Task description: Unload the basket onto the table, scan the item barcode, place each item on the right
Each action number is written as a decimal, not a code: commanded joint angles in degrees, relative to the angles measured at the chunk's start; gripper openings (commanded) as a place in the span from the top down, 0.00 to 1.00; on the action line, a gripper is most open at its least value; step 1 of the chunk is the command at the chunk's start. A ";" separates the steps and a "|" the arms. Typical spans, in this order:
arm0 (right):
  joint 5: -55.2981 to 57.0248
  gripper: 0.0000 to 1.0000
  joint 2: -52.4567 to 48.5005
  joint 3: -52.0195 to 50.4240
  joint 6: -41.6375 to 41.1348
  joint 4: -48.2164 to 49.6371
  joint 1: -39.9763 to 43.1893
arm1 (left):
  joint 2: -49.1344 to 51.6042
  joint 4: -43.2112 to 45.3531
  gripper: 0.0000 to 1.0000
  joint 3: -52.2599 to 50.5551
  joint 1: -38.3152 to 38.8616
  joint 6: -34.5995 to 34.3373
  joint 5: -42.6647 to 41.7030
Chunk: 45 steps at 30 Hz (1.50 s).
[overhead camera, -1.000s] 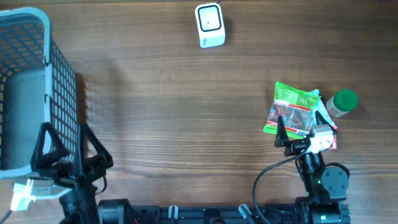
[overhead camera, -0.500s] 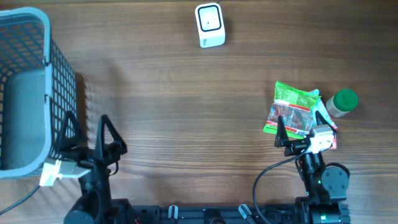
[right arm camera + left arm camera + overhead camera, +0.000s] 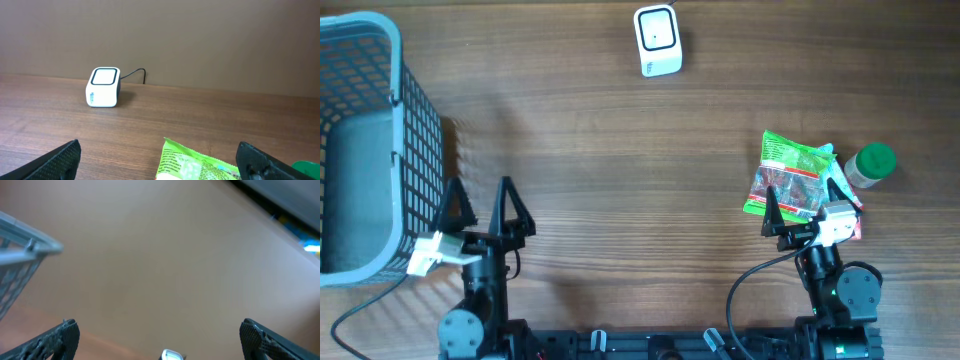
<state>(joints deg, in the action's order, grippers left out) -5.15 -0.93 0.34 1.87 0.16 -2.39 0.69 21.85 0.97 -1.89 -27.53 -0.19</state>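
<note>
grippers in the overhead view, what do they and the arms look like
Both arms are black. The left gripper and right gripper have pointed triangular black fingers, each with a white block behind. A black cable loops beside the right arm.

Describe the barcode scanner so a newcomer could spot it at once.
Look to the far edge of the wooden table, around its middle. The scanner stands there alone: a small white box with a dark-framed window, unlike the green packet and green-capped bottle on the right.
</note>
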 commanded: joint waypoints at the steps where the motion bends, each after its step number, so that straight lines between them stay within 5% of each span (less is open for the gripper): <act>1: -0.94 0.00 0.66 -0.04 1.01 0.17 0.39 | -0.48 -3.21 0.00 -0.63 -0.26 -0.33 -1.79; 7: -0.94 0.00 0.66 -0.04 0.98 0.17 0.39 | -0.48 -16.06 0.00 -0.66 -0.26 1.38 -1.99; 13: -0.94 0.00 0.66 -0.04 1.01 0.15 0.39 | -0.48 -26.01 0.00 -0.63 -0.26 16.50 -5.66; 20: -0.94 0.00 0.66 -0.04 1.01 0.17 0.39 | -0.48 -25.75 0.00 -0.63 -0.20 28.48 -7.74; 45: -0.94 0.00 0.66 -0.04 0.96 0.17 0.39 | -0.48 -25.59 0.00 -0.63 -0.22 29.90 -7.67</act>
<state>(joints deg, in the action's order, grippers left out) -5.15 -0.89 0.36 1.87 0.16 -2.39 0.73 -3.42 0.43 -1.89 1.32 -6.13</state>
